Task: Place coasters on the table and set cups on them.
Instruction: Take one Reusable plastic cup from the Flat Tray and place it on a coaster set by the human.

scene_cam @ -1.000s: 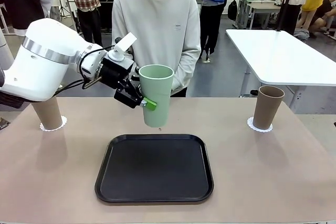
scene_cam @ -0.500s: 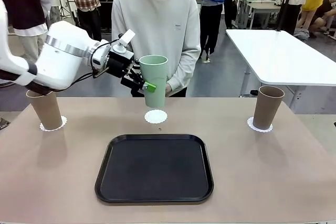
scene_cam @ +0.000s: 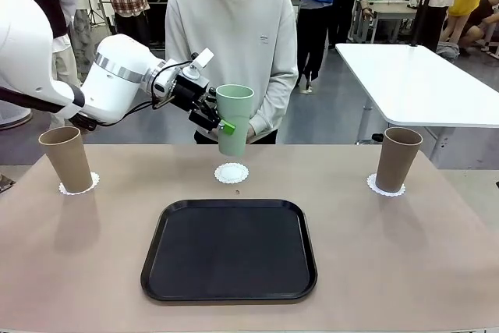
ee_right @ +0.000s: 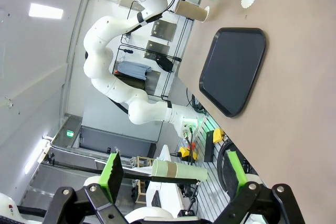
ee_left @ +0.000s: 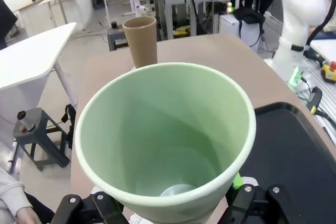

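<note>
1. Right now the mint green cup (scene_cam: 234,118) hangs in the air, upright and slightly tilted, above the middle doily coaster (scene_cam: 231,173), which lies on the beige table (scene_cam: 405,255) just beyond the far edge of the black tray (scene_cam: 229,249).
2. Holding it is the left gripper (scene_cam: 216,124), reaching in from the tray's left, its fingers pinching the cup's lower wall, one green pad (scene_cam: 226,126) showing on the near side.
3. From the left wrist camera the cup's open mouth (ee_left: 166,135) sits directly above the gripper's black finger bases, and a tan cup (ee_left: 141,40) stands farther off on the table.
4. Left of the tray, a tan-brown cup (scene_cam: 66,160) stands on its own doily (scene_cam: 79,185); right of the tray, another tan-brown cup (scene_cam: 395,159) stands on a third doily (scene_cam: 386,186).
5. Beyond the table's far edge, behind the mint cup, stands a person in a grey sweatshirt (scene_cam: 232,44).
6. Seen in its own wrist camera, the right gripper (ee_right: 170,174) is well away from the tray, its green-padded fingers spread wide with nothing between them.
</note>
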`<move>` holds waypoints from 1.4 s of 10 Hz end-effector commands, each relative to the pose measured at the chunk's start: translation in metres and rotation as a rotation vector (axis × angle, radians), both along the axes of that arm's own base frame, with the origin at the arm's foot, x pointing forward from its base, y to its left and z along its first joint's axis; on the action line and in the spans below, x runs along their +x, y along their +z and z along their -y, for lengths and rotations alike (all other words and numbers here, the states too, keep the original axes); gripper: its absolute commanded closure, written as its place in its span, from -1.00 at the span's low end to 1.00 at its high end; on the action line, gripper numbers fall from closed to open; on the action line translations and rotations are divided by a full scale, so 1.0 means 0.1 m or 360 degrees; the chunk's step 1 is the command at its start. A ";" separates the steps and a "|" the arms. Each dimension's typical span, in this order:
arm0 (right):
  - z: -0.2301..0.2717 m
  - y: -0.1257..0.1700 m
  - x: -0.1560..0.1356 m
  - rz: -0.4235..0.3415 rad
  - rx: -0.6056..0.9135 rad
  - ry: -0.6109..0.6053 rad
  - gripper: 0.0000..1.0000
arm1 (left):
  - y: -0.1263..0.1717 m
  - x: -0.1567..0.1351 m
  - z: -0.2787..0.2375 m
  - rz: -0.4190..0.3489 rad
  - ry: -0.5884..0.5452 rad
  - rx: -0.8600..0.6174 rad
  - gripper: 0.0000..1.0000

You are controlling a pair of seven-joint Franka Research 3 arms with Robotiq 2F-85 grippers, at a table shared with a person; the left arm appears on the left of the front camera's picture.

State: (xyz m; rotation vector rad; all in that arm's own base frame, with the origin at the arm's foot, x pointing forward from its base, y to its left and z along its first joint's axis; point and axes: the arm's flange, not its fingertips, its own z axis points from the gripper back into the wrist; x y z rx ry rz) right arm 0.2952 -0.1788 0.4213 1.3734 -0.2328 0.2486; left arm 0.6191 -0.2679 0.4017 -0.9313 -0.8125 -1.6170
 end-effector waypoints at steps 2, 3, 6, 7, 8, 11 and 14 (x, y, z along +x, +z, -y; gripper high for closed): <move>-0.01 -0.01 -0.01 0.0006 0.0012 0.0006 -1.00 | 0.05 0.02 0.06 0.0029 -0.0077 0.0061 -0.75; -0.01 -0.01 -0.01 0.0006 0.0012 0.0006 -1.00 | 0.13 -0.12 0.06 0.0066 -0.0108 0.0019 -0.75; -0.01 -0.01 -0.01 0.0006 0.0012 0.0006 -1.00 | -0.02 0.02 0.04 0.0025 -0.0045 0.0042 -0.75; -0.01 -0.01 -0.01 0.0006 0.0012 0.0006 -1.00 | -0.02 0.02 0.04 0.0025 -0.0045 0.0042 -0.75; -0.01 -0.01 -0.01 0.0006 0.0012 0.0006 -1.00 | -0.02 0.02 0.04 0.0025 -0.0045 0.0042 -0.75; -0.01 -0.01 -0.01 0.0006 0.0012 0.0006 -1.00 | -0.04 0.02 0.03 0.0020 -0.0051 0.0037 -0.75; -0.01 -0.01 -0.01 0.0006 0.0012 0.0006 -1.00 | -0.16 0.18 -0.04 0.0053 -0.0239 -0.0156 -0.75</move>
